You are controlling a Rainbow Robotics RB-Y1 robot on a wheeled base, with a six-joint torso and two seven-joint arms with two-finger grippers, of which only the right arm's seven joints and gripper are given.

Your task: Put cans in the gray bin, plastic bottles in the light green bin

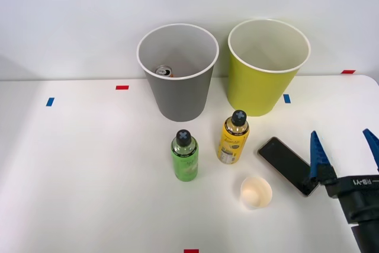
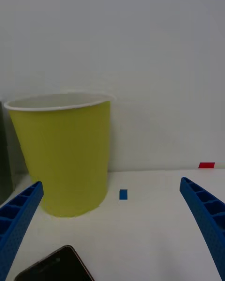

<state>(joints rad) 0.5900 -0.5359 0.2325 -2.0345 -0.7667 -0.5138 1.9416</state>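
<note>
**Cans look binned; both bottles still on the table**

- One can [image 1: 164, 71] lies at the bottom of the gray bin [image 1: 177, 96], silver top and an orange side showing. Whether a second can sits beside it I cannot tell; none stands on the table, so the can half is likely finished.
- Light green bin [image 1: 260, 87]: what shows of its inside is bare. Nothing delivered there yet, as far as I can see.
- Right gripper [image 1: 344, 149] hangs spread wide, blue ribbed fingers [image 2: 18, 215] far apart, holding nothing, touching nothing.
- Yellow bottle [image 1: 233, 137] stands upright well off to the gripper's left; green bottle [image 1: 185, 155] upright farther left again, just beside it. Black caps on both.
- Light green bin sits ahead of the gripper and a little left; gray bin beyond it, farther left.
- Black phone [image 1: 286, 157] lies flat just left of the fingers, between gripper and yellow bottle. White paper cup [image 1: 256, 192] near that, not part of the job.
- Left to do, by my reckoning: both bottles into the light green bin.
</note>
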